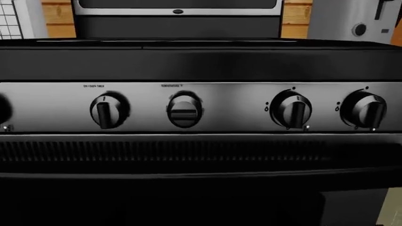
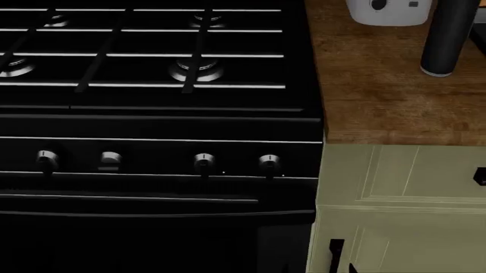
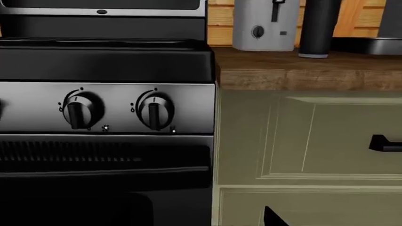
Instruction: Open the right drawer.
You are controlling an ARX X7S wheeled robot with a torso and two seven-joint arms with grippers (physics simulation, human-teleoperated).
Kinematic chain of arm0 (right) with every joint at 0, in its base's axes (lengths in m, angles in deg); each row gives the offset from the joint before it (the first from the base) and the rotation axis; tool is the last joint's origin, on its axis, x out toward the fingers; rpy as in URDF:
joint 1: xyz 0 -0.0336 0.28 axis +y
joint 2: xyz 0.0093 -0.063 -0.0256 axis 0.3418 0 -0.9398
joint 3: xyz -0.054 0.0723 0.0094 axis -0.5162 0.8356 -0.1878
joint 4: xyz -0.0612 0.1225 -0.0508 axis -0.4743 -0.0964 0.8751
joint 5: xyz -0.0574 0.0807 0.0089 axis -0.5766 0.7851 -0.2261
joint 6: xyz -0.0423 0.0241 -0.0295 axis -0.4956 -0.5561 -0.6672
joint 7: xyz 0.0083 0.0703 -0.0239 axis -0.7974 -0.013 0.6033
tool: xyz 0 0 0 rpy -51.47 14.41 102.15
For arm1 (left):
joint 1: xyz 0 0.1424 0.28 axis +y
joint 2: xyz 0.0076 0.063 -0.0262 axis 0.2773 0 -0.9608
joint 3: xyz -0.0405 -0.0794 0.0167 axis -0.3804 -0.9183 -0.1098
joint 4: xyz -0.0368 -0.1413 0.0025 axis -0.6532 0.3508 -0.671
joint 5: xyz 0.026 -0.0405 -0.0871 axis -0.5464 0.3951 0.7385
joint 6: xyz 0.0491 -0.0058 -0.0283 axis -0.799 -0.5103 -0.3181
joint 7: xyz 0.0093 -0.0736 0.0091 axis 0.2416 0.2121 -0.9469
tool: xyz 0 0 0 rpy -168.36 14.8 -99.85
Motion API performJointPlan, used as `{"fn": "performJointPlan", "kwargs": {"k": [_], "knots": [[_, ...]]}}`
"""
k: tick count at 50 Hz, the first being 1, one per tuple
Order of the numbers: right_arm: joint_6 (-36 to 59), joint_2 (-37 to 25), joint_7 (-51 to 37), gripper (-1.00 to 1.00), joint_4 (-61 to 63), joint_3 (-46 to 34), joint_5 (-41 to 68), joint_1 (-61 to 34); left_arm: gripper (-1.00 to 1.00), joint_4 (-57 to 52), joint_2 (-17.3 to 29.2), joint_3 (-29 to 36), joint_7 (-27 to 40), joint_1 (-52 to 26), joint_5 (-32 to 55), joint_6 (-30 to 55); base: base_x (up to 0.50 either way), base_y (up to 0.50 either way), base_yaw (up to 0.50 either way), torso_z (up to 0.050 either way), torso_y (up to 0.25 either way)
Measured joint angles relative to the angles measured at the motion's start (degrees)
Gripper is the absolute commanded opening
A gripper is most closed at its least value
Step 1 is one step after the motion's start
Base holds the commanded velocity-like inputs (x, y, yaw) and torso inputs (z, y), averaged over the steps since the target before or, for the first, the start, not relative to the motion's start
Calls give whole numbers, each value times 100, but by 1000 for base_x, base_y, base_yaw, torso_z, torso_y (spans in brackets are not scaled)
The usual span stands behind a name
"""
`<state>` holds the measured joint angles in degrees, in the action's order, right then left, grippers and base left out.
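Kitchen setup: a wooden tabletop [image 2: 379,85] sat right of a black stove [image 2: 152,119], with plank walls behind. On it stood a white toaster [image 3: 265,26] and a dark cylinder [image 3: 317,28]. The drawer [image 3: 326,136] was just under the tabletop, right beside the stove, pale sage green with a grooved panel front, closed; only the end of its black handle [image 3: 383,143] showed. Below it was a door [image 2: 395,250]. I counted four knobs [image 2: 204,162] in the head view and four burners. The right arm's jaw tips showed, apart; the left arm's jaws weren't in view, so can't tell their state.

Views near, perhaps sharing stove [image 2: 152,131] knobs
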<state>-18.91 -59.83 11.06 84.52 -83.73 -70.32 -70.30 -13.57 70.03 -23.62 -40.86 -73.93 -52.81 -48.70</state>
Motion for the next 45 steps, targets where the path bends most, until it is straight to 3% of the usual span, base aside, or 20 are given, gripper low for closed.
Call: {"fn": "performJointPlan", "kwargs": {"k": [45], "knots": [[-69, -315, -369, 100, -35, -355, 255, -34, 100, -30, 288, 374, 343, -16, 322, 17, 0, -169, 0, 0, 0]]}}
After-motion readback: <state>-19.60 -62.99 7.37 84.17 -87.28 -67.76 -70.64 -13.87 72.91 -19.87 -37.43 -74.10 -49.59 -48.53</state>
